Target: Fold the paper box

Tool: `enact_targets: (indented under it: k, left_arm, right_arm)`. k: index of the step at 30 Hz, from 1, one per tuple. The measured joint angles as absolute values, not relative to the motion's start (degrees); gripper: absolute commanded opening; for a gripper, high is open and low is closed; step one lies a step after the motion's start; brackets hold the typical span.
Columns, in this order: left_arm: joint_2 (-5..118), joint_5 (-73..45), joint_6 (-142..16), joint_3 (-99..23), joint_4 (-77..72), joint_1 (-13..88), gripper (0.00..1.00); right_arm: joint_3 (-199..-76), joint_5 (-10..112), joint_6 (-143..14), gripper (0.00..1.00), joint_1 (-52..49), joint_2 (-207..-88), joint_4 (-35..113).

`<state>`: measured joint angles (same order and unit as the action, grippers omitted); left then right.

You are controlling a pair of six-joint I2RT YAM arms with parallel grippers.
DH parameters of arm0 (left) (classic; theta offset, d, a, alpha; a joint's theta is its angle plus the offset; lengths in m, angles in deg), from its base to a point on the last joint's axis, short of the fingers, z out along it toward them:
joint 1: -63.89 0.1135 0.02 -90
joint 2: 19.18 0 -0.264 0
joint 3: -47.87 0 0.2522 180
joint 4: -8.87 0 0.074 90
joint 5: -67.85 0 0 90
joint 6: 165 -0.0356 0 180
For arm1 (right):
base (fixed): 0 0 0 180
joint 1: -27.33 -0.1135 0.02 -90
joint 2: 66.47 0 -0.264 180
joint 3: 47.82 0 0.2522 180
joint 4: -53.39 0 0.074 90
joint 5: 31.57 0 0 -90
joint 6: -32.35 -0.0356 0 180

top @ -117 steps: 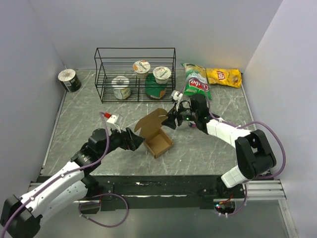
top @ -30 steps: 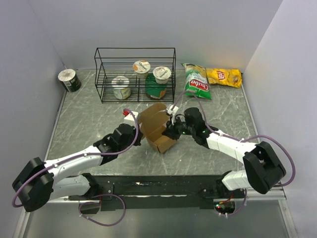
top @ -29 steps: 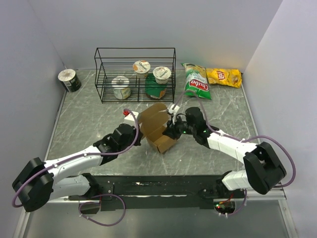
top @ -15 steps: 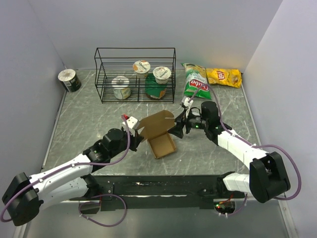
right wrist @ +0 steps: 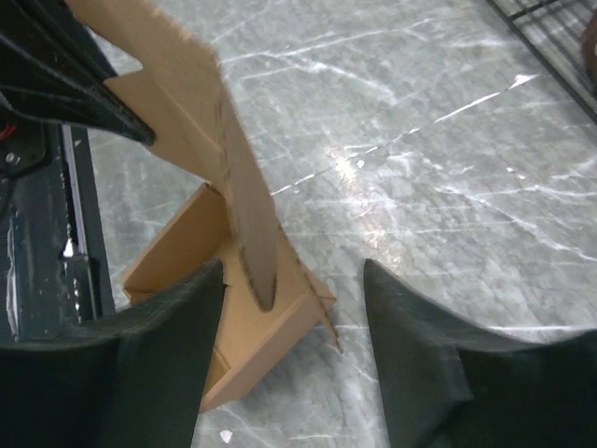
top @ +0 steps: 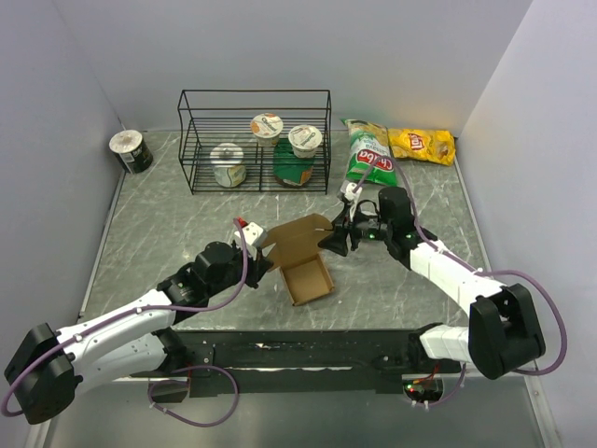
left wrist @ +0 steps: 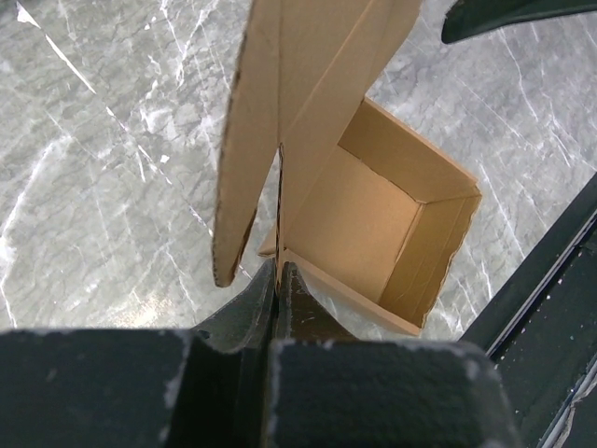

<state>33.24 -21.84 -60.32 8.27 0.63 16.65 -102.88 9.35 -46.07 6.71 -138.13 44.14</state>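
At the near middle of the table [top: 159, 233] we see the paper box [top: 310, 280]. It stands as an open square tray, with its lid flap [top: 298, 235] raised toward 12 o'clock. At 9 o'clock of the box, the left gripper [top: 264, 259] has its jaws pressed together on a cardboard edge at the foot of that flap. At 1 o'clock of the box, the right gripper [top: 337, 239] has its jaws wide apart. In the right wrist view the flap's end shows between its fingers, and we cannot tell if it touches them. Farther, at 12 o'clock, a wire rack [top: 254, 91] holds three cups [top: 305, 140]. At 3 o'clock of the rack lie a green bag [top: 370, 154] and a yellow bag [top: 422, 145].
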Motion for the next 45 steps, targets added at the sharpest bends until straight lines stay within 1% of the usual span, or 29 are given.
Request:
enact_targets:
  k: [2,6,9,10,11,14,17,19,24,31,40,45]
  left_arm:
    - [33.24,-21.81,-60.32,8.27,0.41,16.65,0.01]
    - [33.24,-21.92,-60.32,8.27,0.37,16.67,0.01]
    - [33.24,-21.97,-60.32,8.27,0.30,16.65,0.01]
    - [33.33,-21.97,-60.32,8.27,0.28,16.65,0.01]
    - [33.53,-21.99,-60.32,8.27,0.34,16.65,0.01]
    - [34.86,-22.05,-60.12,8.07,0.41,16.67,0.01]
    - [36.89,-23.37,-59.01,7.33,0.39,16.67,0.01]
    - [38.82,-24.63,-57.50,6.34,0.21,16.71,0.01]
    - [44.46,-28.63,-52.36,3.02,0.10,17.04,0.01]
    - [50.49,-32.68,-45.59,0.05,-0.18,17.22,0.01]
    - [51.21,-38.03,-42.75,-1.68,-1.73,13.83,0.01]
    - [51.60,-43.12,-42.77,-3.73,-2.78,10.83,0.01]
  right_arm:
    - [-102.88,8.98,-46.45,0.48,6.71,-138.63,43.97]
    - [-102.91,8.82,-47.06,0.38,6.67,-139.77,43.51]
    - [-102.95,8.87,-47.41,0.23,6.40,-140.73,42.61]
    - [-102.95,9.00,-47.63,0.15,6.25,-140.93,42.44]
    - [-102.95,9.22,-47.80,0.13,6.16,-140.99,42.24]
    - [-102.95,9.92,-48.35,0.11,5.38,-140.99,41.87]
    - [-102.93,13.54,-48.85,0.09,3.91,-140.95,41.67]
    - [-102.67,17.57,-49.09,0.08,2.27,-140.71,42.07]
    - [-100.79,33.94,-51.54,0.08,-4.50,-137.85,44.06]
    - [-99.69,52.06,-57.53,0.07,-12.28,-137.32,44.54]
    - [-97.31,67.88,-62.34,0.02,-19.21,-135.75,46.94]
    - [-95.85,75.64,-62.45,0.03,-22.64,-133.74,49.50]
